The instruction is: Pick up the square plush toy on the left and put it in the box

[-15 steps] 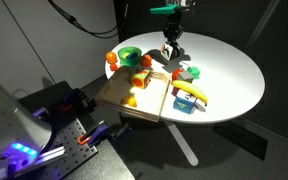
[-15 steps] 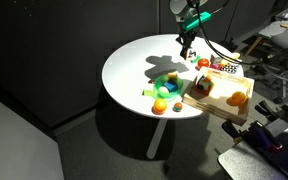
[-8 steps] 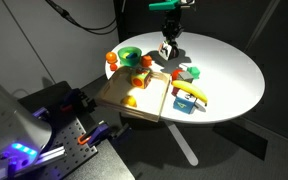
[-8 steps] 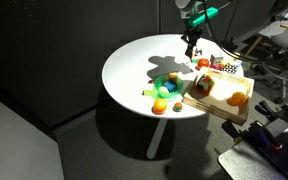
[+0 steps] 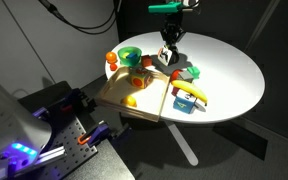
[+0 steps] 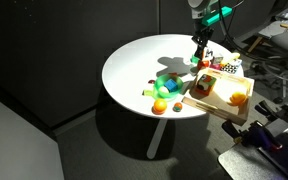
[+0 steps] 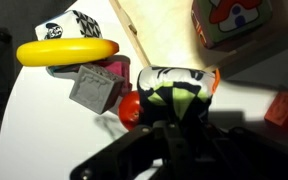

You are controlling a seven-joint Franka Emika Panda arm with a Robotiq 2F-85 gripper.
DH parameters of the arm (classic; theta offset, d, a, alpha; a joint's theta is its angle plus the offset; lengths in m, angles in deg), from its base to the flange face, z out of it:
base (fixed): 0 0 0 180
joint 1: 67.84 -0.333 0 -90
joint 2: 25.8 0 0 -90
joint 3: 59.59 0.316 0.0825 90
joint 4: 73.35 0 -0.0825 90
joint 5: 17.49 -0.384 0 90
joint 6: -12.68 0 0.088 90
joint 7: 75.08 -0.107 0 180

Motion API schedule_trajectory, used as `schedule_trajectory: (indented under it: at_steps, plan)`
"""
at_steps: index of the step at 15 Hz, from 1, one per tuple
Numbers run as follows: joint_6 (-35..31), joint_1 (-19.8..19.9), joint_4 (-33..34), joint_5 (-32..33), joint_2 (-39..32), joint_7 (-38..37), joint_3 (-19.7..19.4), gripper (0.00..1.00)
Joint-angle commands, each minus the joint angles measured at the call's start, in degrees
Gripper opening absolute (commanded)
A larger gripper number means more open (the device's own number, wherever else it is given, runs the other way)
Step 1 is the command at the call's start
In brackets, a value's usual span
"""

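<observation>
The square plush toy (image 7: 179, 92) – a small soft cube patched in black, white and a greenish tint – sits between the dark fingers of the gripper (image 5: 170, 55), which are pressed against its sides, and hangs above the round white table (image 5: 229, 70). In both exterior views it is just beside the rim of the box (image 5: 114, 95), a shallow open tray of light tan wood, and not inside it. In the wrist view a red ball (image 7: 132, 110) and a grey block (image 7: 94, 88) lie on the table under the toy, with a yellow banana-shaped toy (image 7: 66, 52) near them.
</observation>
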State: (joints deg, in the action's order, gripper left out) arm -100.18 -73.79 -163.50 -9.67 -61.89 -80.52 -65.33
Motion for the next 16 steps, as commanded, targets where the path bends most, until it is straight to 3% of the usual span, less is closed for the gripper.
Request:
schedule_trajectory:
  at_steps: [1,7,13,15,16]
  plan:
    - [-5.9,1.7,-9.9,2.4,6.1,2.0,1.0,0.06]
    - [-16.9,3.2,-22.3,3.3,11.7,4.2,1.0,0.06]
    - [-21.8,4.4,-31.4,3.2,16.2,6.5,0.8,0.06]
    - [-21.1,4.6,-32.2,2.9,16.9,6.6,0.8,0.4]
    - [-20.6,4.7,-32.3,2.8,17.1,6.4,0.8,0.47]
